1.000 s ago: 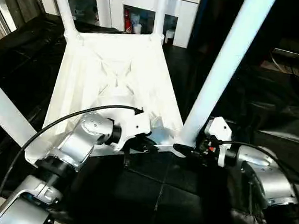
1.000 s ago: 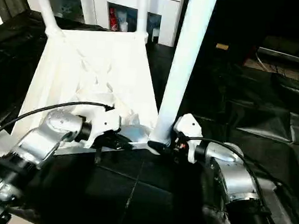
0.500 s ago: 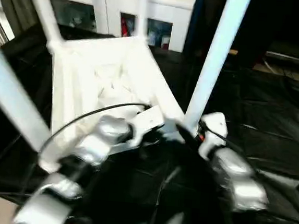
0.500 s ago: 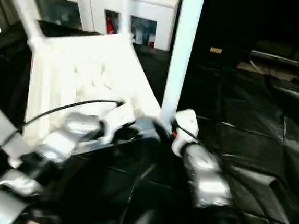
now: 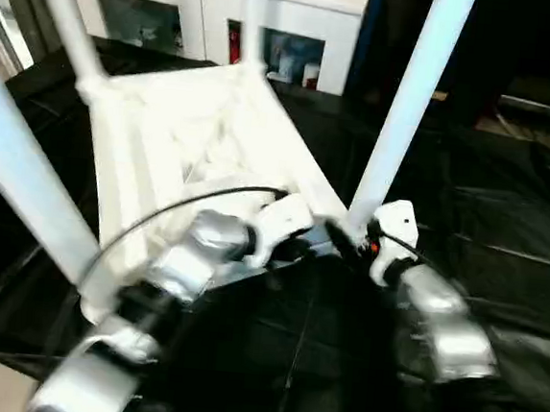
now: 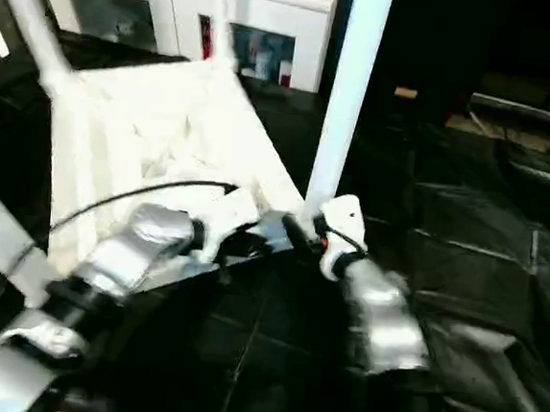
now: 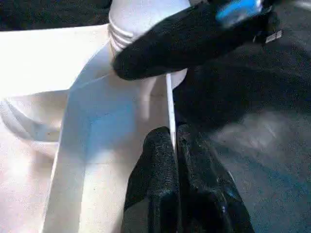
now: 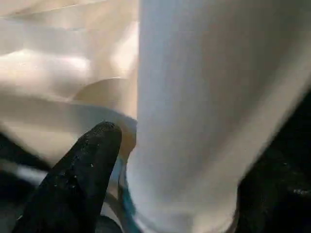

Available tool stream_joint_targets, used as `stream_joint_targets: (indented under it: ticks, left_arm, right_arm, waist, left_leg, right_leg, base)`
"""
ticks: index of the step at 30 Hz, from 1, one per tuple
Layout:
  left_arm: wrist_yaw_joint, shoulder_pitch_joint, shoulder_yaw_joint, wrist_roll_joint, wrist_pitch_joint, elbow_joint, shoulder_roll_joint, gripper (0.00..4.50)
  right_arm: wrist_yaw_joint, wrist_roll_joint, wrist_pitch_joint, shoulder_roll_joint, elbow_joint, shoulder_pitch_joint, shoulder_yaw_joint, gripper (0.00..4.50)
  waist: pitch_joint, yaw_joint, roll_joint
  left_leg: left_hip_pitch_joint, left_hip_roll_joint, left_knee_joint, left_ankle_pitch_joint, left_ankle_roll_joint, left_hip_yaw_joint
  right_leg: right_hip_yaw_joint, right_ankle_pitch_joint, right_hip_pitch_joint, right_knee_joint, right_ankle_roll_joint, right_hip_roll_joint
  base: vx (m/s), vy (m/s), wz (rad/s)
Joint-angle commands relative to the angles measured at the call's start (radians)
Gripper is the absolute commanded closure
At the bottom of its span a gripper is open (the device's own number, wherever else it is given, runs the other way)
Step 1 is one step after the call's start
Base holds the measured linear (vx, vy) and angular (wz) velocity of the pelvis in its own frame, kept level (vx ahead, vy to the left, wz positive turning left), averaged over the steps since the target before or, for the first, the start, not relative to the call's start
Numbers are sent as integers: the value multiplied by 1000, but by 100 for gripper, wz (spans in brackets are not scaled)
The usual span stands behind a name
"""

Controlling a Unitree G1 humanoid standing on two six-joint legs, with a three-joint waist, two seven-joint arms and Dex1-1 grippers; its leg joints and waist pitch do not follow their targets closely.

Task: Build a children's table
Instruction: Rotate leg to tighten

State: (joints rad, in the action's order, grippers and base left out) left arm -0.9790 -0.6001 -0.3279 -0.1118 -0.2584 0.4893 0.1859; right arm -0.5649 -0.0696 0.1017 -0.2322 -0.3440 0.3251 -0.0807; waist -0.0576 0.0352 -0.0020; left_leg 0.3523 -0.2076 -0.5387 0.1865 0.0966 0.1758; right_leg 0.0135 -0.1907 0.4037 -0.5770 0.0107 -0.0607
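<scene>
The tabletop (image 5: 203,151) is lying upside down on the black cloth (image 5: 504,236). My left gripper (image 7: 174,141) is pinching its rim closed; my right gripper (image 8: 170,184) is straddling the near leg (image 5: 398,120) at its socket, fingers wide. Twisting crookedly could unseat that leg. Both forearms are reaching forward, low.

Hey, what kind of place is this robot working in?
Probably an indoor lab or workshop set up for assembly trials: a work table draped in black cloth, white cabinets with glass fronts behind it, and an upturned white tabletop with legs fitted.
</scene>
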Motion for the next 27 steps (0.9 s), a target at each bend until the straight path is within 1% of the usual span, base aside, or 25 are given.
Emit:
stream_joint_targets:
  ticks: [1,2,3,4,5,7,8,10,11,13,14,15,16,18,19,20,21,22,23,24,26,27]
  left_arm:
    - [-138,58,-62,27,30,25,35,450]
    - [-187,70,-58,45,29,0,63,450]
    - [-187,70,-58,45,29,0,63,450]
    - [-218,77,-56,56,28,-16,81,450]
    - [-240,83,-54,63,32,-28,97,450]
    - [-271,96,-53,72,27,-52,131,450]
    - [-288,105,-51,83,18,-67,145,450]
    - [-307,114,-49,97,10,-84,157,450]
    - [-312,117,-48,101,8,-89,160,450]
    - [-322,125,-44,111,8,-100,166,450]
    - [-322,126,-44,112,8,-102,166,450]
    - [-322,126,-44,112,8,-102,166,450]
    - [-324,129,-42,114,9,-105,167,450]
    - [-324,130,-40,113,10,-105,167,450]
    - [-324,131,-39,112,12,-106,166,450]
    - [-324,131,-39,112,12,-106,166,450]
    - [-323,131,-39,113,10,-107,167,450]
    - [-322,131,-38,114,9,-109,167,450]
    - [-320,129,-39,114,7,-109,167,450]
    - [-320,129,-39,114,7,-109,167,450]
    - [-317,128,-40,114,6,-108,166,450]
    - [-310,126,-40,112,5,-106,163,450]
  right_arm:
    - [-156,-40,2,-41,48,-15,-49,91]
    - [-247,-72,13,-87,80,-23,-54,91]
    - [-247,-72,13,-87,80,-23,-54,91]
    - [-308,-91,18,-117,98,-27,-56,91]
    - [-369,-105,13,-147,118,-34,-66,91]
    - [-476,-116,7,-213,151,-48,-96,91]
    - [-509,-123,7,-232,161,-50,-101,91]
    - [-536,-132,7,-245,164,-45,-102,91]
    - [-540,-133,8,-248,163,-43,-102,91]
    - [-542,-140,14,-244,151,-28,-95,91]
    - [-543,-142,18,-243,149,-26,-94,91]
    - [-543,-142,18,-243,149,-26,-94,91]
    - [-550,-147,24,-243,142,-21,-94,115]
    - [-554,-146,26,-245,136,-19,-98,115]
    - [-556,-146,27,-247,133,-19,-101,124]
    - [-556,-146,27,-247,133,-19,-101,129]
    - [-558,-145,30,-247,130,-20,-104,153]
    - [-559,-144,33,-247,129,-21,-105,153]
    - [-558,-146,37,-245,130,-24,-104,162]
    - [-558,-146,37,-245,130,-24,-104,166]
    - [-558,-149,42,-242,132,-29,-102,190]
    - [-557,-155,49,-236,137,-39,-100,197]
  waist:
    - [28,0,-17]
    - [29,1,-18]
    - [29,2,-16]
    - [29,1,-14]
    - [29,0,-14]
    - [30,1,-15]
    - [30,1,-17]
    - [29,0,-15]
    - [28,-1,-16]
    - [27,-3,-18]
    - [28,-3,-20]
    - [28,-3,-19]
    - [29,-3,-19]
    - [30,-3,-20]
    - [30,-2,-21]
    - [31,-2,-21]
    - [31,-2,-21]
    - [29,-1,-18]
    - [30,-2,-19]
    - [31,-1,-20]
    - [31,-1,-20]
    - [31,-1,-16]
  left_leg:
    - [11,-12,49,181,-84,7]
    - [12,-12,48,163,-94,8]
    - [11,-13,48,159,-98,7]
    - [10,-16,46,150,-111,8]
    - [9,-16,46,145,-113,8]
    - [7,-18,44,134,-123,9]
    - [9,-18,43,128,-130,10]
    - [9,-18,43,137,-127,9]
    - [8,-19,44,147,-123,10]
    - [7,-19,44,150,-115,10]
    - [7,-18,44,142,-114,10]
    - [6,-19,44,136,-114,10]
    - [5,-18,41,117,-118,11]
    - [5,-17,39,104,-123,11]
    - [6,-16,38,95,-127,11]
    - [6,-16,37,92,-129,12]
    - [5,-15,36,89,-132,12]
    - [5,-16,37,90,-133,12]
    - [4,-16,36,93,-132,12]
    - [3,-16,36,90,-132,12]
    - [4,-16,35,86,-133,12]
    - [3,-15,35,84,-135,12]
  right_leg:
    - [-29,-150,-39,68,-190,-49]
    - [-28,-120,-43,64,-199,-49]
    - [-27,-109,-45,63,-204,-48]
    - [-26,-84,-44,59,-221,-49]
    - [-26,-77,-43,58,-226,-48]
    - [-26,-49,-46,54,-239,-47]
    - [-25,-35,-47,52,-247,-47]
    - [-25,-55,-46,53,-251,-51]
    - [-25,-79,-45,55,-253,-51]
    - [-25,-96,-45,55,-254,-51]
    - [-26,-94,-45,53,-254,-51]
    - [-26,-87,-45,53,-255,-51]
    - [-26,-54,-46,50,-262,-49]
    - [-26,-33,-47,47,-266,-49]
    - [-26,-16,-49,45,-269,-49]
    - [-26,-12,-49,45,-271,-49]
    - [-26,-6,-49,44,-274,-49]
    - [-26,-9,-49,44,-275,-49]
    - [-26,-14,-49,44,-274,-49]
    - [-26,-10,-50,43,-275,-49]
    - [-26,-1,-50,42,-278,-48]
    - [-26,9,-50,42,-281,-47]
  base:
    - [0,0,0]
    - [0,0,0]
    - [0,0,0]
    - [0,0,0]
    - [0,0,0]
    - [0,0,0]
    - [0,0,0]
    - [0,0,0]
    - [0,0,0]
    - [0,0,0]
    - [0,0,0]
    - [0,0,0]
    - [0,0,0]
    - [0,0,0]
    - [0,0,0]
    - [0,0,0]
    - [0,0,0]
    - [0,0,0]
    - [0,0,0]
    - [0,0,0]
    - [0,0,0]
    - [0,0,0]
